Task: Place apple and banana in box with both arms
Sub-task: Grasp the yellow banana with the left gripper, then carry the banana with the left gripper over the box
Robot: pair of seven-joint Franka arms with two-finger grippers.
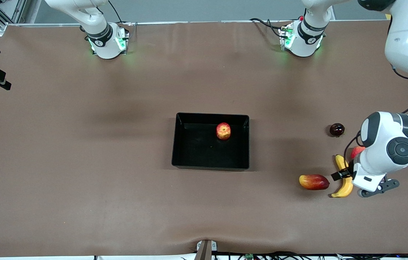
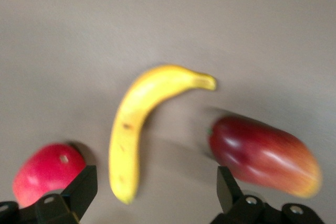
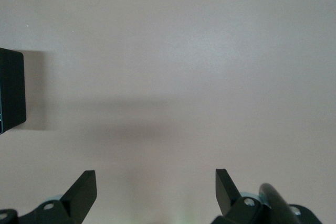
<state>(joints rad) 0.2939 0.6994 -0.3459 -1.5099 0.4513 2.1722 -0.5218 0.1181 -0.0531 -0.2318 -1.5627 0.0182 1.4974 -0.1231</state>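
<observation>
Apple [image 1: 223, 130] sits in the box [image 1: 180, 144]. Left gripper [image 2: 155, 195] hovers spread wide over the banana [image 2: 137, 124], which lies well toward the left arm's end from the box. Stiff, smooth, curved: best pinched mid-body. Right gripper [image 3: 156, 192] waits, released, near the box.

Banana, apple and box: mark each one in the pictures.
banana [image 2: 128, 129], left wrist view, middle of its curved body.
apple [image 1: 223, 130], front view, its top face.
box [image 1: 196, 151], front view, bare floor.
</observation>
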